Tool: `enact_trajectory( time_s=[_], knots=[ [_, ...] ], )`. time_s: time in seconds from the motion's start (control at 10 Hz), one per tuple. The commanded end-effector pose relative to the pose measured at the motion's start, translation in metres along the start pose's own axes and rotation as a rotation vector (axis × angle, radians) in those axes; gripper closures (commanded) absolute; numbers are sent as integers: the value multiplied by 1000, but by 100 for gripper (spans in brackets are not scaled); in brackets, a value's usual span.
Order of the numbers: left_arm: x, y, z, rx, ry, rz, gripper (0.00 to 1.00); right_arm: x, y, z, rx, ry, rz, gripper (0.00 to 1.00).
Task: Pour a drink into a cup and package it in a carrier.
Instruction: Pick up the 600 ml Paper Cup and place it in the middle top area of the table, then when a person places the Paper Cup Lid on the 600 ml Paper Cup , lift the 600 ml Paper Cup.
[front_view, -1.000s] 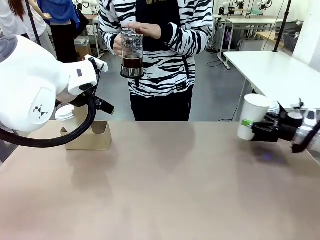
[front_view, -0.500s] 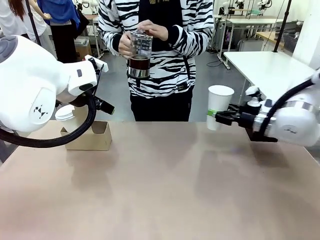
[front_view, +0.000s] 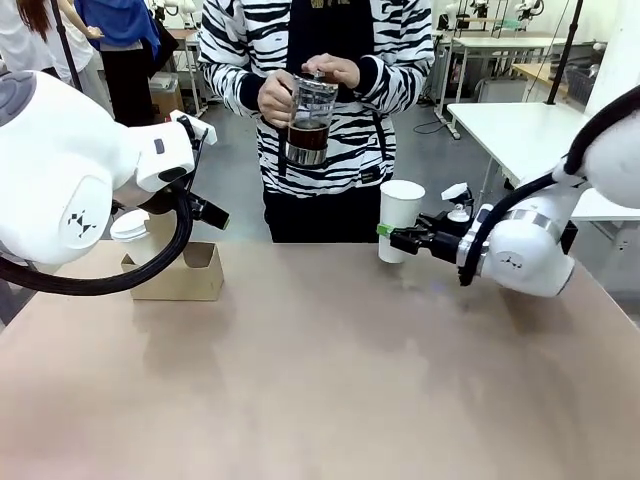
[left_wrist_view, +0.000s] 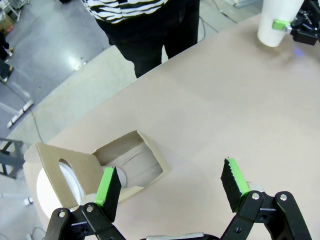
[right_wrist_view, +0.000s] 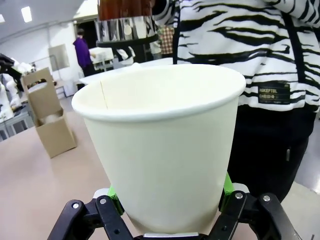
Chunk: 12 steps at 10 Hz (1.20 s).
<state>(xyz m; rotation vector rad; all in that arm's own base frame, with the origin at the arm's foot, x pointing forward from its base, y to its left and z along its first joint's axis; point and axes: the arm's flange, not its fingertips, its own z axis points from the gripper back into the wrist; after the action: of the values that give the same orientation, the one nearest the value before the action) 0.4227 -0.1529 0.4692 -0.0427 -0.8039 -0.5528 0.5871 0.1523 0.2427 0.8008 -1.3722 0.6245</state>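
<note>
The right arm has carried the cup (front_view: 400, 220) in from the 3 o'clock edge of the front view to about 1 o'clock of the table's middle, and the person has brought the glass jug (front_view: 308, 118) down and nearer to it.

The cup is empty, white paper, open at the top. I judge it very light now and soft in the wall, so a hard squeeze would dent it. Once filled it will be heavier and top-heavy. The right gripper (front_view: 393, 236) pinches it on the lower part of the wall, with green pads on two opposite sides. This low hold seems sensible, because the rim stays free for pouring. Whether the bottom touches the table (front_view: 320, 380) I cannot tell.

The jug hangs at 11 o'clock of the cup, above it and apart, held in both of the person's hands (front_view: 276, 97). The dark drink (front_view: 306, 137) fills only its lower part.

The far edge of the table runs just behind the cup, so there is little room at 12 o'clock. From 6 to 9 o'clock the tabletop is wide and bare.

The cardboard carrier (front_view: 185, 272) stands at 10 o'clock, well apart. One slot holds a lidded cup (front_view: 130, 228); the other looks free. The left gripper (left_wrist_view: 170, 182) hovers over it with jaws spread wide, holding nothing.
</note>
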Motion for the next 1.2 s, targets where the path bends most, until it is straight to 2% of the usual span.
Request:
enact_trajectory(
  time_s=[0.0,0.1,0.2,1.1],
  knots=[
    [1,1,2,1,-4,2,0,-7,-4,-12,-49,0,57,19],
    [1,1,2,1,-4,2,0,-10,-6,-15,-56,14,61,19],
    [1,1,2,1,-4,2,0,-6,-2,-4,-1,2,2,19],
    [1,1,2,1,-4,2,0,-6,-2,-4,-1,2,2,19]
  ],
)
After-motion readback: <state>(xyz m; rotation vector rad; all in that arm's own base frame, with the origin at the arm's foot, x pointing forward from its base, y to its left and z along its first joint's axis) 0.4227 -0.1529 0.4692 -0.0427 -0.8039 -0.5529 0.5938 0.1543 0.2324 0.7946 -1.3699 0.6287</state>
